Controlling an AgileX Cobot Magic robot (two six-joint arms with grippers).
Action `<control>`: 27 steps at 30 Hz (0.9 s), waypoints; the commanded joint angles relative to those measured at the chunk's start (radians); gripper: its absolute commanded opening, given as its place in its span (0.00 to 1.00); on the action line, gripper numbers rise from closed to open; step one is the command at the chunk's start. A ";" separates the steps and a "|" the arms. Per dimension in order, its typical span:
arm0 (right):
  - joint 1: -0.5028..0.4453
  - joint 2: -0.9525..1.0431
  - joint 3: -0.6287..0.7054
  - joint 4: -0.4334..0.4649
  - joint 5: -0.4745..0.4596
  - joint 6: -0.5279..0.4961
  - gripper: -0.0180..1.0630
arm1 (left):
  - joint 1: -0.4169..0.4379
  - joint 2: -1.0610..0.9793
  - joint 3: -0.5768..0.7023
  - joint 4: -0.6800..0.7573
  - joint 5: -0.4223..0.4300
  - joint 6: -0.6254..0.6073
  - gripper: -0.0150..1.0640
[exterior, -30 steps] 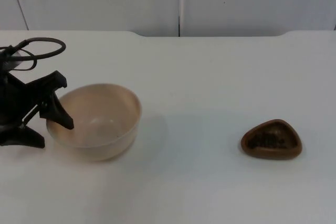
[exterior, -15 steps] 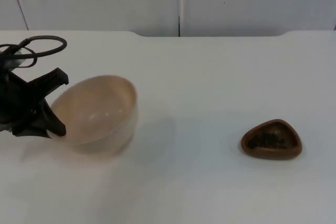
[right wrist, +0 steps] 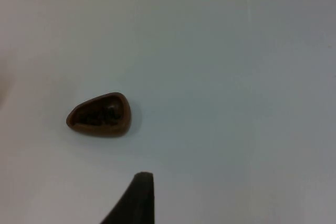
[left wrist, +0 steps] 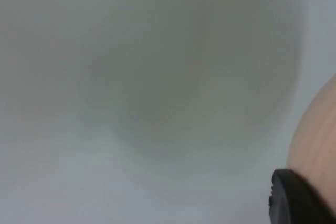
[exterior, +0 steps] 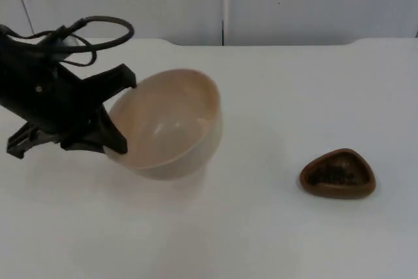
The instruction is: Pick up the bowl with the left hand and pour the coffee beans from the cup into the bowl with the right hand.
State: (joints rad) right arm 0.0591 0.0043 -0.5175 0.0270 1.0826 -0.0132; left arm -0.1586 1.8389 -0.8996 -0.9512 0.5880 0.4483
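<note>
A beige bowl [exterior: 170,122] hangs above the white table [exterior: 274,96] at the left, tilted with its mouth turned up and to the left. My left gripper [exterior: 115,136] is shut on the bowl's left rim. In the left wrist view the bowl's outer wall [left wrist: 317,135] shows beside a black fingertip [left wrist: 294,198]. A small brown cup [exterior: 337,174] with dark coffee beans stands on the table at the right. The right wrist view shows the cup [right wrist: 100,115] some way beyond my right gripper's fingertip [right wrist: 138,195], with nothing held there.
The grey partition wall [exterior: 222,1] closes off the far edge of the table. A wide stretch of bare table lies between the bowl and the cup.
My left gripper closed on the bowl's rim, then lifted it off the table and carried it up and to the right, tilting it. The cup has stayed put.
</note>
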 commanded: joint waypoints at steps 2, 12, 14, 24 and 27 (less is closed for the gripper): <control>-0.005 -0.004 0.003 -0.002 -0.004 -0.006 0.99 | -0.078 -0.025 -0.003 0.056 -0.006 -0.061 0.01; -0.005 -0.004 0.003 -0.002 -0.004 -0.006 0.99 | -0.214 -0.066 -0.005 0.387 -0.028 -0.373 0.01; -0.005 -0.004 0.003 -0.002 -0.004 -0.006 0.99 | -0.225 -0.089 -0.012 0.489 -0.022 -0.460 0.01; -0.005 -0.004 0.003 -0.002 -0.004 -0.006 0.99 | -0.231 -0.124 -0.110 0.732 0.131 -0.606 0.01; -0.005 -0.004 0.003 -0.002 -0.004 -0.006 0.99 | -0.231 -0.124 -0.118 0.732 0.129 -0.579 0.01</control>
State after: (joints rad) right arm 0.0591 0.0043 -0.5175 0.0270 1.0826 -0.0132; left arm -0.3826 1.7248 -1.0085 -0.2305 0.7120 -0.1390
